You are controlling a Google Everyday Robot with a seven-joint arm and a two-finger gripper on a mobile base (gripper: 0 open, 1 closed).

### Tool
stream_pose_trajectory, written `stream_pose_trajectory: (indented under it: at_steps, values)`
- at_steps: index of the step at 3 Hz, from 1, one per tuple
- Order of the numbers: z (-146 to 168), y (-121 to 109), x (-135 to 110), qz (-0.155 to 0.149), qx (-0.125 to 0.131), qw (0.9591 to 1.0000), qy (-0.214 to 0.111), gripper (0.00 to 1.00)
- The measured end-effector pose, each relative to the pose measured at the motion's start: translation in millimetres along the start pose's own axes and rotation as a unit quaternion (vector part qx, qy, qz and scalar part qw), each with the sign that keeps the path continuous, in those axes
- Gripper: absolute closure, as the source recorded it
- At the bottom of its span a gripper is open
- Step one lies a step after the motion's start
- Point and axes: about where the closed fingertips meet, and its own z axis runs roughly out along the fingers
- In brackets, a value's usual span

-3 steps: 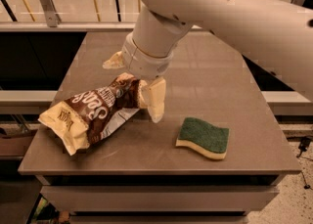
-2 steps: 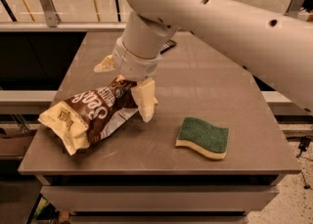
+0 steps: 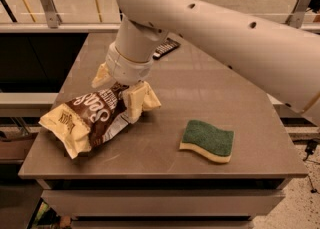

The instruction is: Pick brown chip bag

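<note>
Gripper [image 3: 122, 89] shifted left, fingers [image 3: 143, 100] spread astride brown chip bag [image 3: 87, 120], remote [image 3: 165, 49] half-hidden

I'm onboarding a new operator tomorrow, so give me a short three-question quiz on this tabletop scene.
1. True or false: the tool is over the green-and-yellow sponge.
2. Which end of the brown chip bag lies between the tool's open fingers? A) the end by the table's near edge B) the end farther back, toward the table's middle C) neither end
3. Fill in: the small black ___ lies at the back of the table, partly behind the arm.

Key
1. False: the tool is at the bag, and the sponge lies apart from both.
2. B
3. remote
</note>
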Motion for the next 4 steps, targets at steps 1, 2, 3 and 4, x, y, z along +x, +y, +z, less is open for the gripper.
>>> stream_pose_trajectory:
  at_steps: [1,2,3,4]
  values:
    - [0.4,-0.1,-1.0,-0.001,0.000,1.0000,0.000,0.44]
    - [0.7,-0.1,-2.0,-0.002,-0.001,1.0000,0.000,0.68]
    - [0.9,-0.2,-3.1,-0.003,-0.001,1.0000,0.000,0.90]
    - [1.1,-0.2,-3.9,-0.004,-0.001,1.0000,0.000,1.00]
